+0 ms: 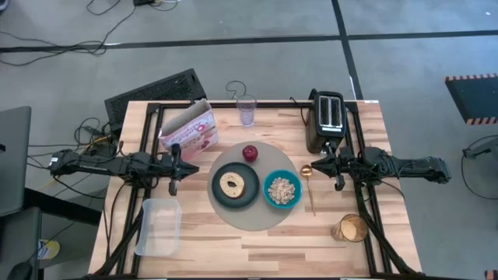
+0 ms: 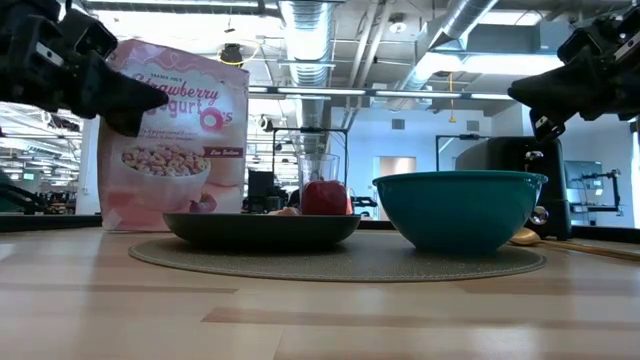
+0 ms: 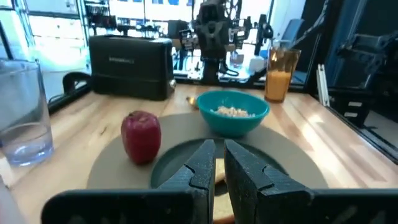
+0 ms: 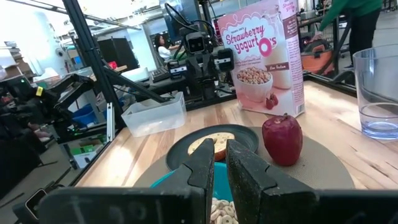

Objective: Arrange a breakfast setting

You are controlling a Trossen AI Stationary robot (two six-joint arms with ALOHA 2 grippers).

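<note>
The large round grey mat (image 1: 253, 214) centres the wooden worktop (image 1: 257, 241); dark grey plate (image 1: 234, 187) with round toasted bread (image 1: 232, 184) left, teal bowl (image 1: 282, 190) of beige cereal (image 1: 282, 189) right, red apple (image 1: 250, 153) far, gold spoon (image 1: 309, 187) alongside, seemingly complete; left end effector (image 1: 173, 187) and right end effector (image 1: 339, 183) hover closed, empty, at the sides.

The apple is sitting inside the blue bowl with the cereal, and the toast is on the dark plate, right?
Not quite. The apple isn't in the bowl; it sits on the round mat, beside the plate. The bowl holds only cereal. The toast is on the dark plate, as you said. The high view shows it.
</note>
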